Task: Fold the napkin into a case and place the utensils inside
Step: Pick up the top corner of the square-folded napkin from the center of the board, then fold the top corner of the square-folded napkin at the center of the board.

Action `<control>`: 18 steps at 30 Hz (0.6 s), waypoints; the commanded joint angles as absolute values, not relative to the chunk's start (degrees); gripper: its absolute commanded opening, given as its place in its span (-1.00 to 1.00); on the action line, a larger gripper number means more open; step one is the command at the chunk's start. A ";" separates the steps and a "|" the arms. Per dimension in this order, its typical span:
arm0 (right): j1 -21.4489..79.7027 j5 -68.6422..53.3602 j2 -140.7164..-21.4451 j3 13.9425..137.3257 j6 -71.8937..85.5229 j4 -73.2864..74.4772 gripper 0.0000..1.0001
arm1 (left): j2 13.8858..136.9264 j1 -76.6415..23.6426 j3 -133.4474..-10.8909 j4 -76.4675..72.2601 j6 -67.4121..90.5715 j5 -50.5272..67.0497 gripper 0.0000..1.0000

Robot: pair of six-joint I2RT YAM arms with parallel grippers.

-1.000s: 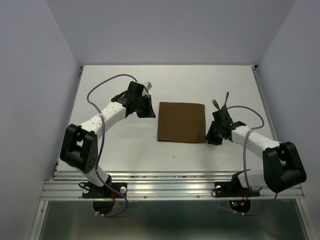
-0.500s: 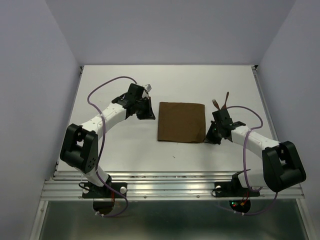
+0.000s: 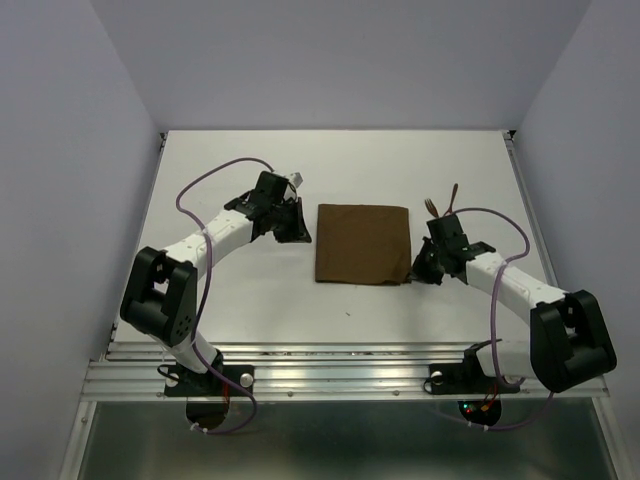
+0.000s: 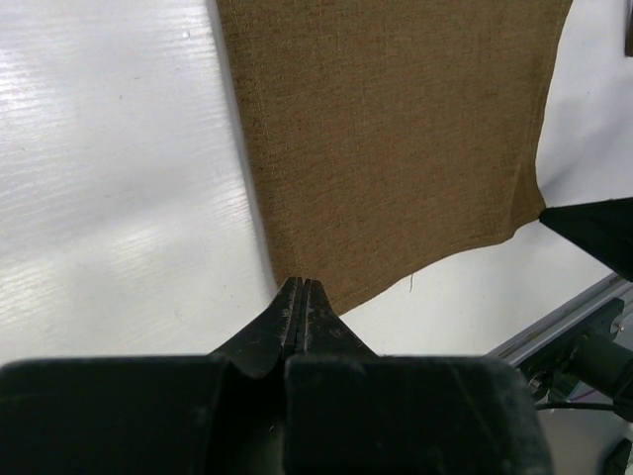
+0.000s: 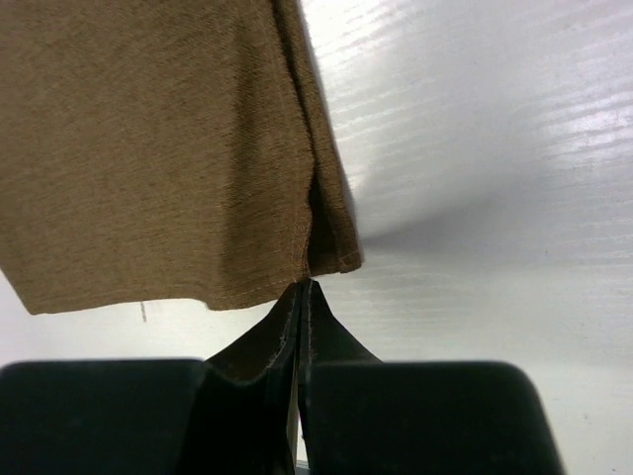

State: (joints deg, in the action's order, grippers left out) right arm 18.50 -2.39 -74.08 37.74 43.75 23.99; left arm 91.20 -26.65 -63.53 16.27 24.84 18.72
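The right gripper (image 5: 300,288) has just shut at a near corner of the dark brown cloth napkin (image 3: 362,244), maybe to fold it; the left gripper (image 4: 302,286) is shut too

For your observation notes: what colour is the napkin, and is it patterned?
The napkin is plain brown, unpatterned; clearest in the left wrist view.
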 commanded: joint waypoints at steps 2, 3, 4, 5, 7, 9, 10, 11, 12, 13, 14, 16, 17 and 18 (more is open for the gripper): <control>18.72 -2.72 -73.74 42.45 43.16 21.80 -0.99 | 88.42 -26.98 -61.79 14.15 25.93 19.60 -1.00; 18.72 -3.51 -74.18 42.97 43.07 21.54 -0.99 | 88.33 -26.90 -61.79 14.15 25.93 19.34 -1.00; 18.72 -3.95 -75.40 44.28 42.89 21.27 -0.99 | 88.42 -26.89 -62.05 14.24 25.93 19.25 -1.00; 18.72 -4.39 -76.11 44.99 42.80 21.10 -0.99 | 88.42 -26.98 -62.14 14.41 25.93 19.16 -1.00; 19.25 -5.80 -78.48 47.10 42.28 20.04 -0.99 | 88.16 -26.98 -62.40 14.59 25.75 18.46 -1.00; 19.78 -5.98 -80.06 48.77 42.10 19.25 -0.99 | 87.81 -26.98 -62.49 14.85 25.84 17.93 -1.00; 19.78 -6.06 -81.55 50.52 42.01 18.90 -0.99 | 87.72 -26.90 -62.40 14.85 25.84 17.76 -1.00; 20.38 -6.15 -82.26 51.41 42.01 17.85 -0.99 | 87.71 -26.98 -62.40 14.85 25.93 17.67 -1.00; 20.39 -6.15 -83.05 52.29 42.01 17.32 -0.99 | 87.54 -26.98 -62.40 14.85 26.10 17.49 -1.00; 20.39 -6.07 -84.97 54.56 41.92 16.88 -0.99 | 87.54 -26.98 -62.40 14.77 26.28 17.58 -1.00; 20.39 -6.06 -86.03 55.80 41.84 16.61 -0.99 | 87.63 -26.98 -62.49 14.77 26.37 17.58 -1.00; 20.91 -6.41 -88.23 58.17 41.92 15.39 -0.99 | 87.80 -26.98 -62.66 14.85 26.54 17.67 -1.00; 20.92 -6.59 -90.33 59.23 41.92 14.60 -0.99 | 87.72 -26.98 -62.58 14.85 26.63 17.75 -1.00; 21.44 -7.37 -91.31 61.33 42.01 14.15 -0.99 | 87.63 -26.98 -62.67 15.03 26.63 17.67 -1.00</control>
State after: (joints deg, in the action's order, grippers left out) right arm 20.16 -5.87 -88.49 55.81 42.57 18.98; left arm 90.45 -26.65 -62.26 15.57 26.24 18.00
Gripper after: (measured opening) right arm 0.013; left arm 0.019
